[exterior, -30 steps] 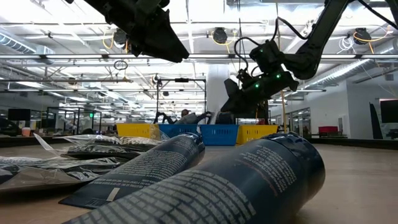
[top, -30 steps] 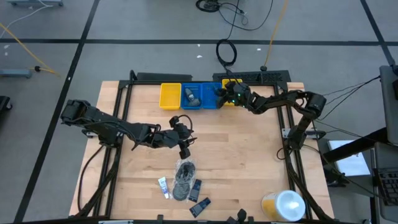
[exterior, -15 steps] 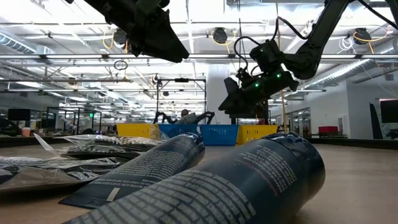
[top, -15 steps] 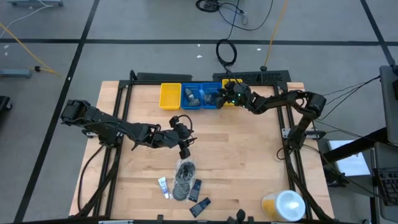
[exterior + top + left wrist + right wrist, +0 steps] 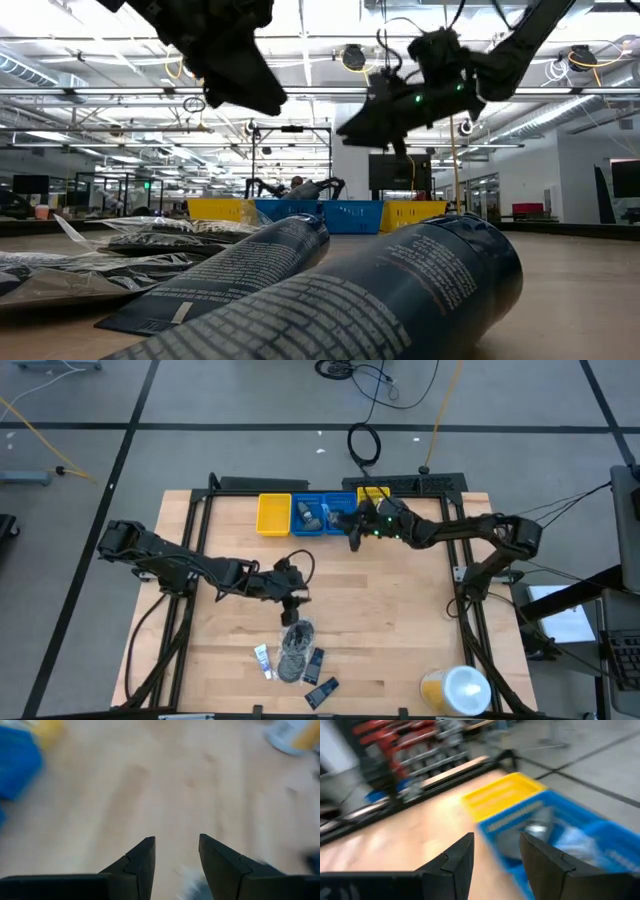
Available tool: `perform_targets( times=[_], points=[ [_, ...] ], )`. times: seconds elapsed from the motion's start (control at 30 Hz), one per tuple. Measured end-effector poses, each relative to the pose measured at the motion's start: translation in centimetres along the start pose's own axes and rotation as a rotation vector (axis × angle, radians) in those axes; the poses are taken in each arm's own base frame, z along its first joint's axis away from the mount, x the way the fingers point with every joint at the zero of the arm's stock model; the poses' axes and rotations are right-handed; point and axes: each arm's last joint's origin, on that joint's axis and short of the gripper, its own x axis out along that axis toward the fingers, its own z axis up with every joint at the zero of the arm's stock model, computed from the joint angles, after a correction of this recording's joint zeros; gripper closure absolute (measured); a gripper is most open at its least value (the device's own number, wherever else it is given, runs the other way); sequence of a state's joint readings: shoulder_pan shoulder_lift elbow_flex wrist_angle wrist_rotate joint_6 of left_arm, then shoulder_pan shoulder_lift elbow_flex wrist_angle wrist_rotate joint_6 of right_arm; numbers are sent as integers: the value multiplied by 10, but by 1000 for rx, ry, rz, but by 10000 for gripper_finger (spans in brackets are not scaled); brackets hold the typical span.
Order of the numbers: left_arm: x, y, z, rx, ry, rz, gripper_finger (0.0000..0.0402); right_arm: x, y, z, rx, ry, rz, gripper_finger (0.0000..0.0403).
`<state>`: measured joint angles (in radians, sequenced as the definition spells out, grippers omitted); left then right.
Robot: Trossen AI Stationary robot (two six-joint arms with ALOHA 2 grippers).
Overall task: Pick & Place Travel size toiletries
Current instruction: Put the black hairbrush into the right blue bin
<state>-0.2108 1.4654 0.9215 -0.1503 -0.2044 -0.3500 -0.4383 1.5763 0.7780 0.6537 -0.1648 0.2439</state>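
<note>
No readable text anywhere.
Fine print runs along the dark tubes (image 5: 400,300) lying nearest the low camera, but the lines blur together and no word, brand or number can be made out.

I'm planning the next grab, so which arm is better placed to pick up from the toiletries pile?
Left. The left claw is open, empty and beside the toiletries pile. The right claw, also open and empty, is near the blue bins.
</note>
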Motion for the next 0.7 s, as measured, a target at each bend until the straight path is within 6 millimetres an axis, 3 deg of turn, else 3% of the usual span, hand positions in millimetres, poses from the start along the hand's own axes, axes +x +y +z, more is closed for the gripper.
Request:
perform_targets(
  times=[0.13,0.37,0.7],
  points=[
    [-1,-1,-11,-128,152,-93,249,-7,24,3,-56,37,107,250],
    [-8,9,-37,-310,447,22,250,-17,62,-2,-145,103,213,252],
    [-6,10,-43,-410,480,13,250,-23,103,-13,-246,119,348,253]
  ],
)
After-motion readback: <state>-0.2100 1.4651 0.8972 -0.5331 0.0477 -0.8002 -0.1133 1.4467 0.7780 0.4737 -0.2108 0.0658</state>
